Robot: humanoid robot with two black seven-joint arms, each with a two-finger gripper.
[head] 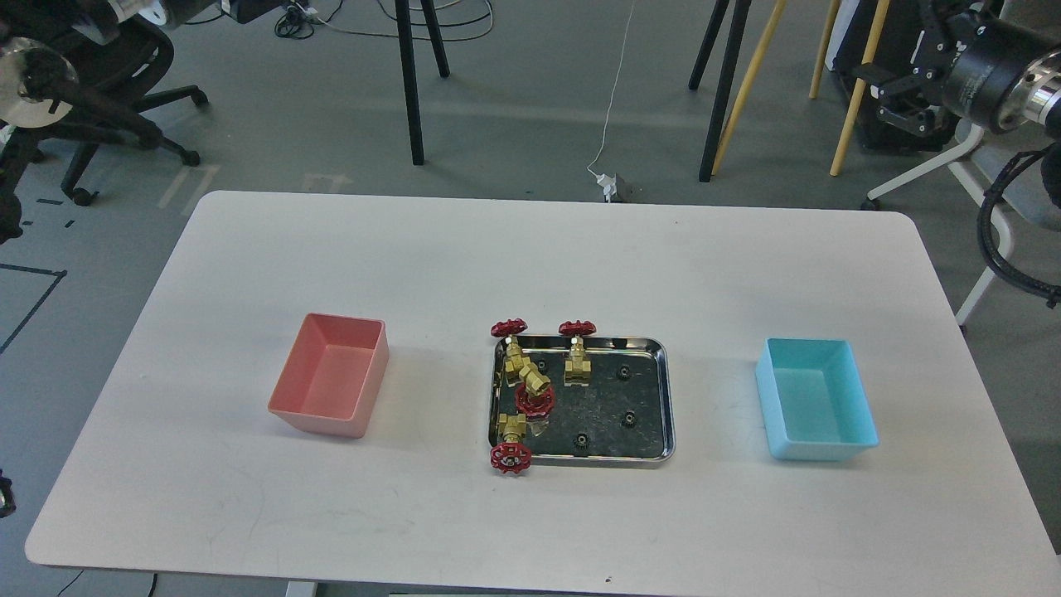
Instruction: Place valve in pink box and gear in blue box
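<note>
four valves [536,390] and gears [627,419] in steel tray [667,398] between boxes

A white table with rounded corners [464,249] stands on a grey floor [530,108]. Beyond it rise black stand legs [410,83] and yellow wooden legs [750,83]. A black wheeled office chair [124,99] sits far left; a white cable [615,91] runs to a plug [609,184].

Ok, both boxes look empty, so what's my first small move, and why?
Probably bring the left hand down over the tray toward the front-left valve. It lies nearest the pink box, its wheel overhangs the rim, and both hands sit far back off the table, nothing held.
</note>
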